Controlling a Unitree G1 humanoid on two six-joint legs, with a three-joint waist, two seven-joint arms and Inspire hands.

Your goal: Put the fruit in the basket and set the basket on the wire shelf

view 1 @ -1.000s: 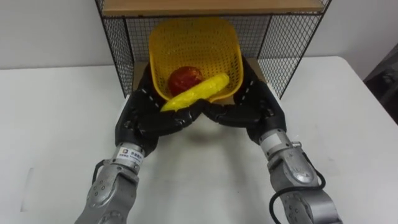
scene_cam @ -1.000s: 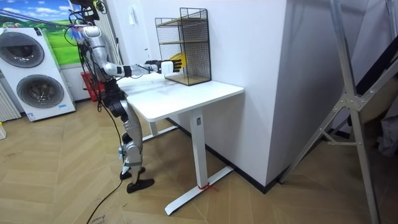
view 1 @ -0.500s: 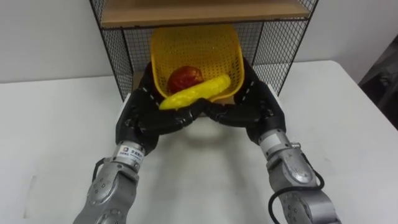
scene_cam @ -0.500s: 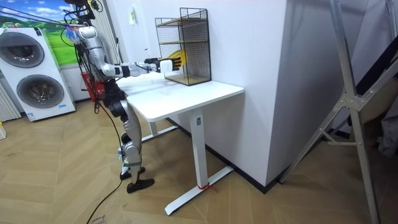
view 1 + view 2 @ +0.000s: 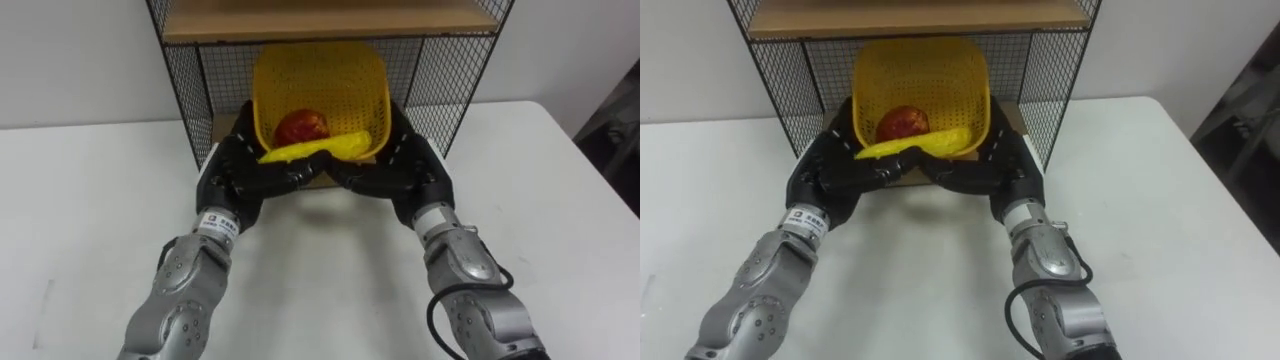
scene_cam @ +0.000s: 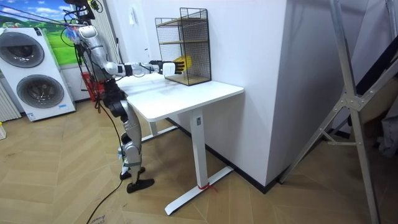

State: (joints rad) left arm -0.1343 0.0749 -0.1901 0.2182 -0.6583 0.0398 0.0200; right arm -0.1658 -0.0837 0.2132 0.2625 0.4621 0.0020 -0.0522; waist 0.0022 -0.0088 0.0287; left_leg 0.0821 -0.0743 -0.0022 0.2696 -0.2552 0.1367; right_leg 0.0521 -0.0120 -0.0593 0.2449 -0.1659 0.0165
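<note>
The yellow basket [image 5: 320,75] sits tilted, its opening turned up and toward the robot, with its rear part inside the lower compartment of the wire shelf [image 5: 190,90], under the wooden board [image 5: 330,18] that tops that compartment. Two fruits lie in the basket: a red round fruit [image 5: 302,126] against the back wall, and a long yellow fruit [image 5: 320,150] lying crosswise in front of it, touching it, along the near rim. The left robot hand [image 5: 240,175] clasps the basket's left side and the right robot hand [image 5: 405,170] its right side. On each, the thumb points inward along the near rim, so that the two thumb tips nearly meet by the long yellow fruit, while the fingers run along the basket's outer walls. The hands hide the underside of the basket, so it cannot be told whether it rests on the shelf's floor or is borne by the hands alone. The wire shelf stands on the white bench [image 5: 90,200], against the white wall. In the room view the robot stands upright at the end of the bench toward the room view's left, both arms stretched level toward the wire shelf, where the basket shows as a yellow patch at the shelf's open side. Two washing machines [image 6: 34,71] stand behind the robot at the room view's left.
</note>
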